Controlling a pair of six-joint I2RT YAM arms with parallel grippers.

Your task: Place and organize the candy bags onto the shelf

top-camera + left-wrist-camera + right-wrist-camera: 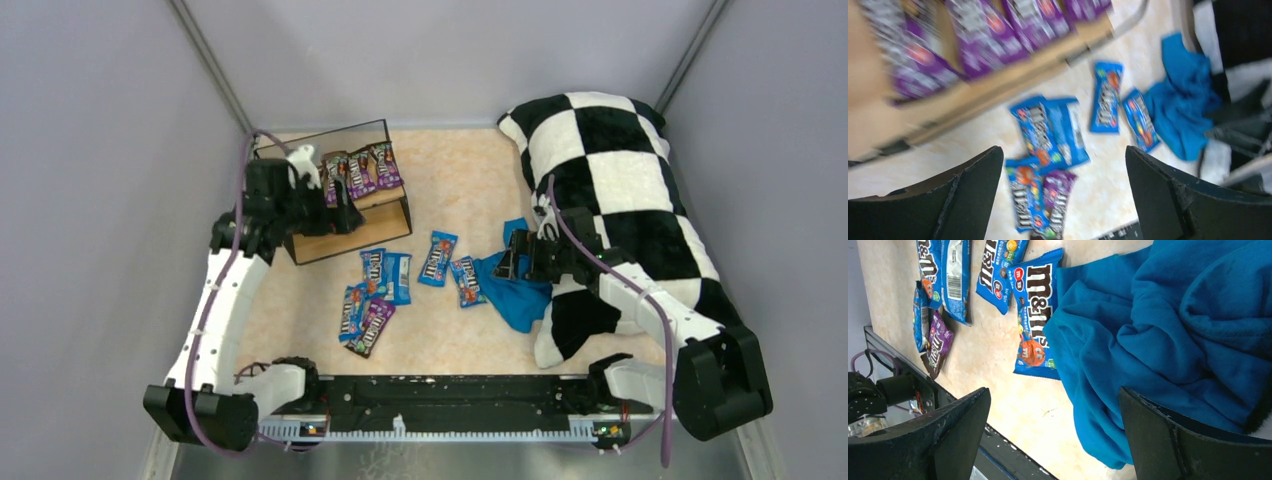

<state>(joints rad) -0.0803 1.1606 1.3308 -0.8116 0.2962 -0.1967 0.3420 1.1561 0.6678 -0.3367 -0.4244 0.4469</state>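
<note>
Up at ten o'clock on the table (450, 180), the left claw (1063, 155) hangs spread wide and empty at the shelf (345, 242), with purple M&M's bags (360, 172) lined up in a row along its top. Six loose bags (397, 277), five blue and one purple, lie scattered mid-table. At three o'clock of that scatter the right claw (1053, 395) gapes wide, holding nothing, over the blue cloth (1168, 330), whose edge touches the nearest blue bag.
</note>
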